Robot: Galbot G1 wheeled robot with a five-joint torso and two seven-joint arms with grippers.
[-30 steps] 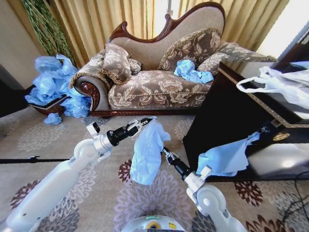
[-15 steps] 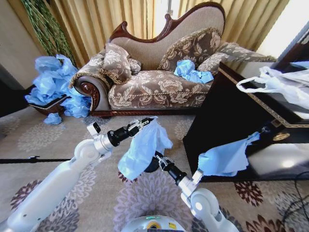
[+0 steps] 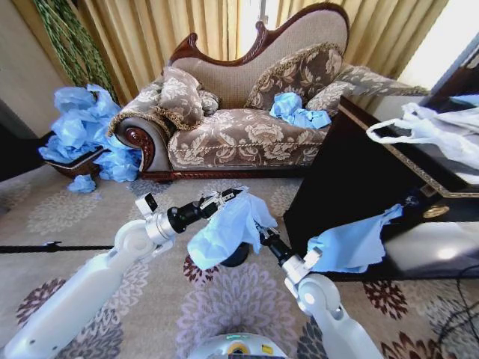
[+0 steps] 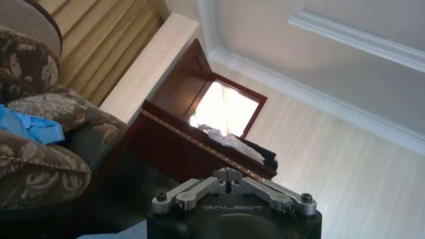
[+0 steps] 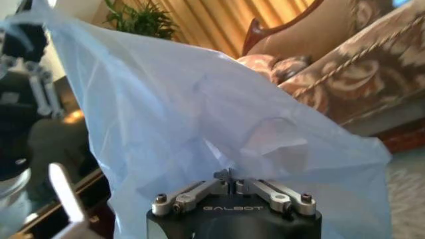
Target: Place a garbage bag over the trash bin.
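Stretching garbage bag (image 3: 224,230) between both arms to spread its mouth over trash bin (image 3: 236,256): left end effector (image 3: 233,194) pinches film at 12 o'clock, right end effector (image 3: 262,233) clamps it at 3.

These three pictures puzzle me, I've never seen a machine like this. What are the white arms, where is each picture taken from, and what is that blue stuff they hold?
The white arms belong to a wheeled robot. The wide picture comes from a camera on its head, looking down at the carpet; the other two come from cameras on its wrists. Each arm ends in a two-fingered gripper. The left gripper and the right gripper both pinch the garbage bag, a thin blue plastic film stretched between them. Under it peeks the black trash bin, standing on the carpet. The right wrist picture shows the film up close, caught at the closed fingertips. Behind are a sofa, more crumpled blue bags, and a dark cabinet on the robot's right.
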